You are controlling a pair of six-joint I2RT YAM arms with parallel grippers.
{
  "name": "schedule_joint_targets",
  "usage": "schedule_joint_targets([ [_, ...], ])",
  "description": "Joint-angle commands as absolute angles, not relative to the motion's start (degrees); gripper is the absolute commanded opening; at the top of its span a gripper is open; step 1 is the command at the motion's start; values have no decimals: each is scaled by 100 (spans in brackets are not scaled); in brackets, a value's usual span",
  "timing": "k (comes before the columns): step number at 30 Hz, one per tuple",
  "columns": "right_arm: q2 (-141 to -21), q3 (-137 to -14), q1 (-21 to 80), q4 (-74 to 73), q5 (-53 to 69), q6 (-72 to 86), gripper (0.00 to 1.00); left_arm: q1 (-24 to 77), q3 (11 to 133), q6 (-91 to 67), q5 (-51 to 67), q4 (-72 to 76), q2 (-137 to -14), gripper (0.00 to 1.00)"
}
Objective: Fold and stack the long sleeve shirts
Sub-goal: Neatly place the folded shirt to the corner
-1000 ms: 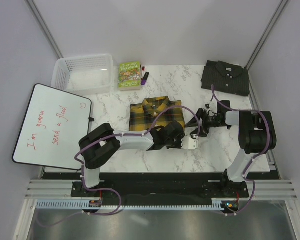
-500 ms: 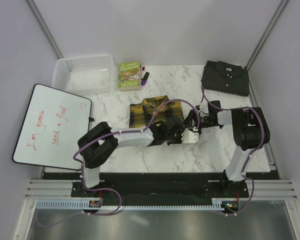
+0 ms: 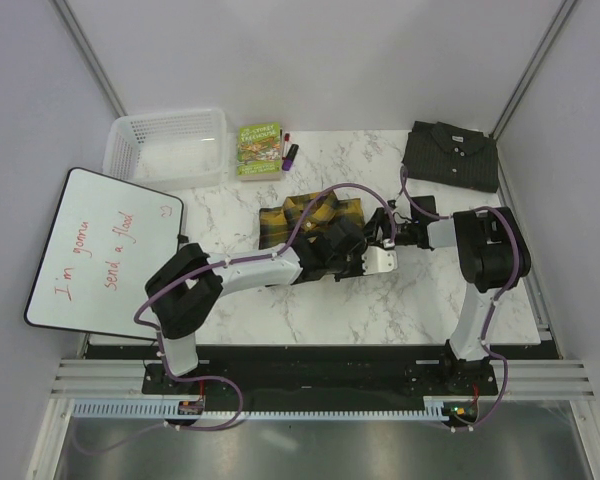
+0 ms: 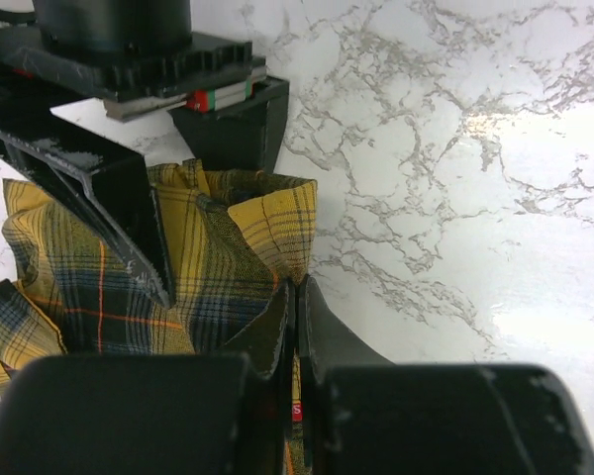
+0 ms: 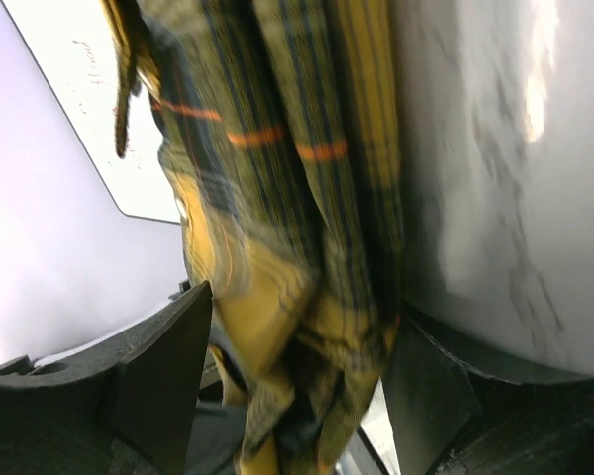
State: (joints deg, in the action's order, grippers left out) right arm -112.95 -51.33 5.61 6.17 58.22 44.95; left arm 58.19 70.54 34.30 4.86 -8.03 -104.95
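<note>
Plaid shirt (image 3: pixel 342 210) lies bunched at the middle of the table (image 3: pixel 330 300). Left gripper (image 4: pixel 297 297) is pinched tight on its edge. Right gripper (image 5: pixel 302 341) stands wide with plaid cloth filling the gap, apparently not yet gripped, though the view is blurred. Charcoal shirt (image 3: pixel 450 155) lies folded at the far right corner.

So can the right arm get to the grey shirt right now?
Probably not yet: the right gripper is open around the plaid shirt. The grey shirt lies uncovered in the far right corner, so once it moves clear the way looks free.
</note>
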Motion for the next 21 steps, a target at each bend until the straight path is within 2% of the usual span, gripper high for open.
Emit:
schedule_joint_targets([
  [1, -11733, -5080, 677, 1599, 5054, 5264, 73, 5801, 7330, 3199, 712, -896, -10213, 2],
  [6, -11804, -5080, 729, 2144, 4878, 5607, 73, 5801, 7295, 3182, 729, -905, -10257, 2],
  [9, -11743, -5080, 773, 2232, 4790, 5590, 76, 5792, 7269, 3164, 729, -905, -10283, 2],
  [12, -11637, -5141, 809, 2128, 4781, 5336, 39, 5775, 7225, 3190, 730, -879, -10240, 2],
  [13, -11619, -5290, 826, 2040, 4790, 5187, 19, 5731, 7225, 3130, 738, -888, -10222, 6],
  [14, -11576, -5422, 826, 1500, 4755, 4959, 11, 5704, 7251, 3059, 738, -896, -10196, 11],
  [15, -11540, -5545, 835, 1198, 4720, 4713, 3, 5661, 7268, 2980, 721, -940, -10169, 24],
  [18, -11277, -6028, 800, 90, 4309, 3773, 0, 5406, 7374, 2637, 1009, -1501, -9985, 38],
  [21, -11074, -6713, 791, -1017, 3677, 2797, 0, 4907, 7234, 2339, 1439, -2125, -9634, 41],
])
